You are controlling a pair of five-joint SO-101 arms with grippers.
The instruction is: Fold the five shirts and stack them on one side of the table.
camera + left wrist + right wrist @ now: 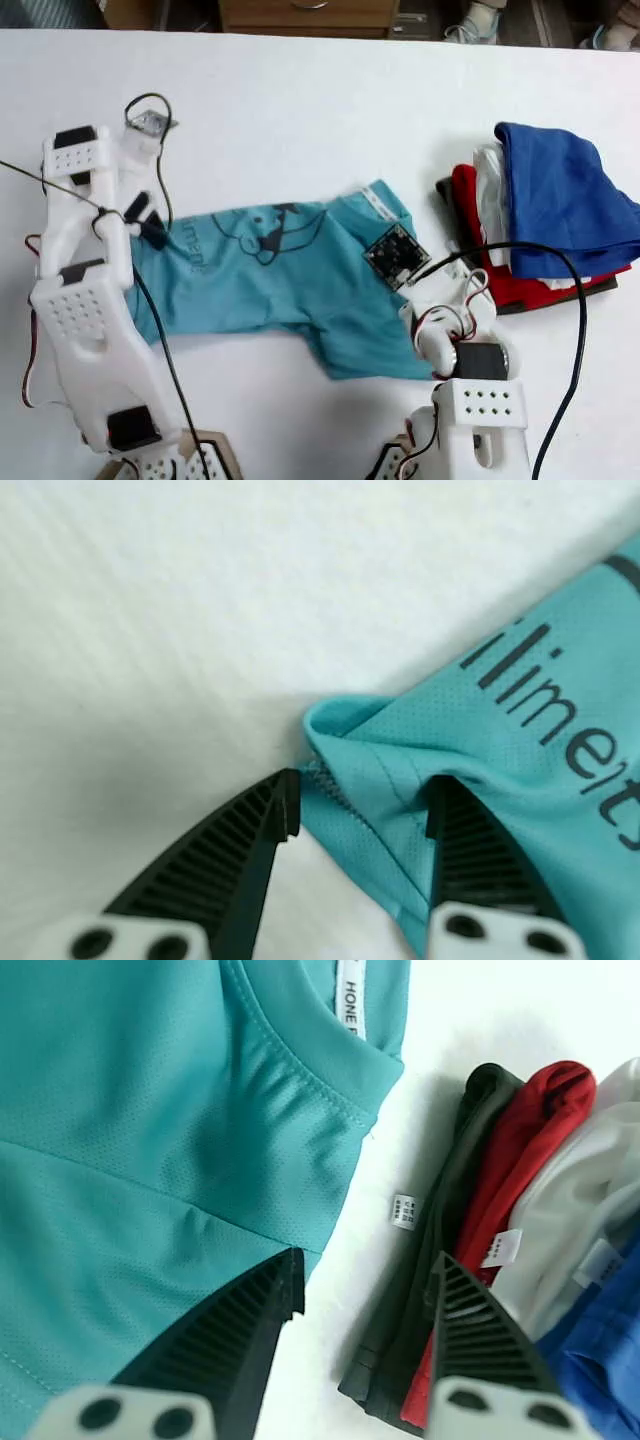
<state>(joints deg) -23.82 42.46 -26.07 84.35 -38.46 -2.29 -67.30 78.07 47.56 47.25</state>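
High cam: fixed, off the arms, looks steeply down over the whole table (pixel 300 90); strip of furniture (pixel 310 15) along the far edge. L wrist cam: rides behind left gripper (pixel 362 805), v. close to tabletop, faces along its jaws onto hem corner of teal shirt (pixel 520 730). R wrist cam: behind right gripper (pixel 365 1285), wider take, faces down on shirt collar + folded stack (pixel 500 1190). Overlap: teal shirt in all 3 views; folded stack in high + R wrist.
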